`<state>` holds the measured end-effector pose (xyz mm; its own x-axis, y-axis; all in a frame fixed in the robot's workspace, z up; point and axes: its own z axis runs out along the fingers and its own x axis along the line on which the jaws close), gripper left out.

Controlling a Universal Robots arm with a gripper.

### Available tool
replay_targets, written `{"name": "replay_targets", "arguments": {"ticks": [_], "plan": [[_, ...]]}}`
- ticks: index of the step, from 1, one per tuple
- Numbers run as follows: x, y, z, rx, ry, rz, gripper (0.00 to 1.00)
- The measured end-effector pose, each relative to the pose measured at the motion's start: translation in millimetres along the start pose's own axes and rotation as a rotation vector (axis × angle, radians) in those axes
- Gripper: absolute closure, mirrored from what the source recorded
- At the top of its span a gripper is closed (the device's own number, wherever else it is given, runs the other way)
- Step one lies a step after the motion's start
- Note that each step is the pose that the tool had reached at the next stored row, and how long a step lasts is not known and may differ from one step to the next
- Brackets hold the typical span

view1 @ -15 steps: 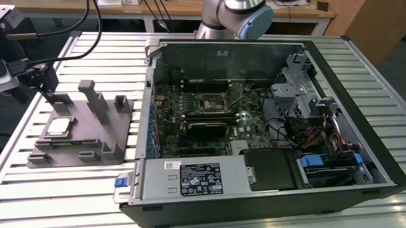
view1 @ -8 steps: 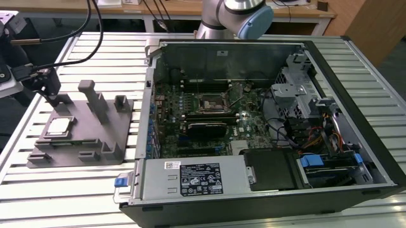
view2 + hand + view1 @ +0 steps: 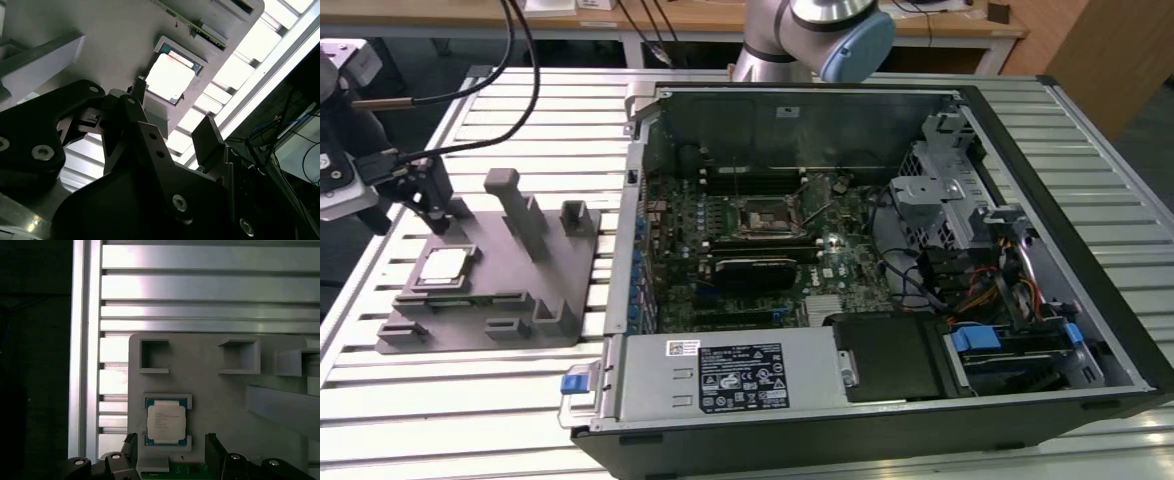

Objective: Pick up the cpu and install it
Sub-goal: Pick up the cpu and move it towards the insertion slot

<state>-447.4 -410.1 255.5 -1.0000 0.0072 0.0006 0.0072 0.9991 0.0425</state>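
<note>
Under everything, the worktop (image 3: 494, 400): slatted metal, carrying a computer case (image 3: 801, 130) and a grey fixture block (image 3: 507, 290).
Centre and right of the exterior view, the computer case: lies open on its side, motherboard (image 3: 834, 255) facing up, with the black socket frame (image 3: 758, 215) near the board's middle. Whether that frame stands ready to take the cpu (image 3: 444, 266) I cannot tell.
Top centre of the exterior view, the arm (image 3: 821, 35): rises behind the case.
Lower left of the exterior view, the fixture block: well apart from the socket frame, with upright posts (image 3: 520, 215) just beside the cpu's seat.
Left edge of the exterior view, the end effector (image 3: 414, 222): released. In the first wrist view its fingers (image 3: 212, 450) stand spread wider than the cpu with nothing between them. It hangs over the block, apart from the cpu as far as I can judge.
Inside the block's shallow square pocket, the cpu (image 3: 166, 422): flat, silvery top up, untouched.
Stage: pick-up not yet made.
Risk at the grasp: if the end effector comes down off-centre, a finger could land on the pocket's rim or the cpu's top instead of its edges, tipping or scratching it.
Risk in the lift: a thin flat part offers little edge, so a shallow or skewed pinch could let it slip or hang tilted. The nearby posts could catch a finger.
Risk at the socket: a tilted or rotated cpu would seat badly and might damage the contacts. The crowded case leaves little room to correct.
</note>
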Motion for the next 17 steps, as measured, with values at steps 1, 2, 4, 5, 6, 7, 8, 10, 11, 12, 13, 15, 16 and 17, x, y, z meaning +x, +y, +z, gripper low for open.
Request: {"name": "replay_targets", "arguments": {"ticks": [1,2,4,5,6,7,8,10,11,12,13,15,16,17], "plan": [[0.4,-0.1,1.8,0.0,0.0,0.0,0.35],[0.8,-0.2,3.5,0.0,0.0001,0.0,0.35],[1.5,-0.3,6.5,0.0001,0.0002,0.0,0.35],[1.7,-0.4,7.8,0.0,0.0001,0.0,0.35],[1.9,-0.4,9.1,0.0,0.0001,0.0,0.35],[2.1,-0.4,10.5,0.0,0.0001,0.0,0.35],[2.5,-0.5,12.0,0.0,0.0,0.0,0.35],[2.9,-0.7,15.2,0.0,0.0001,0.0,0.35],[2.9,-0.8,16.9,0.0,0.0001,0.0,0.35],[2.9,-0.8,18.7,0.0,0.0002,0.0,0.35],[3.0,-0.9,20.6,0.0,0.0001,0.0,0.35],[3.2,-1.0,24.0,0.0,0.0,0.0,0.35],[3.3,-1.1,25.5,0.0,0.0,0.0,0.35],[3.4,-1.1,26.8,0.0,0.0001,0.0,0.35]]}}
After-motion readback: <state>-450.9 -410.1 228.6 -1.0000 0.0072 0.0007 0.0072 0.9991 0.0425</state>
